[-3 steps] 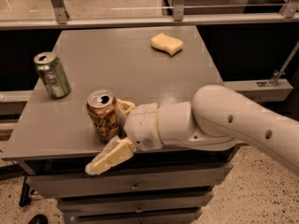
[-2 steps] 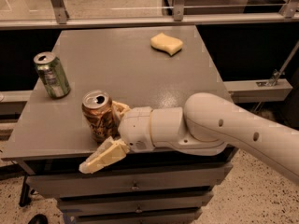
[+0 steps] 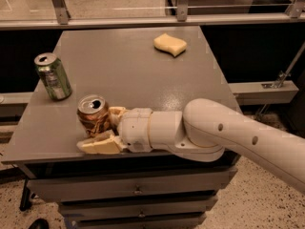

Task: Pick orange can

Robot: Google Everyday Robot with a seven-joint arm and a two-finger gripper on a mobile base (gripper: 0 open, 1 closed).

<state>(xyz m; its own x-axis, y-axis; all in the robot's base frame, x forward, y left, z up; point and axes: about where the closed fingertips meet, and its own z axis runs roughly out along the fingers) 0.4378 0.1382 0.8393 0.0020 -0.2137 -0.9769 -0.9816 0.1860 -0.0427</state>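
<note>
The claw (image 3: 97,129), splayed wider a second ago, is closing on the orange can (image 3: 93,112) standing near the bench (image 3: 143,70) front edge, its fingers still wider apart than the can, so the grip is not yet secured for lifting.

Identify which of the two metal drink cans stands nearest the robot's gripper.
The copper-orange metal can, right at the gripper by the grey table's front edge; the green metal can stands apart near the left edge.
</note>
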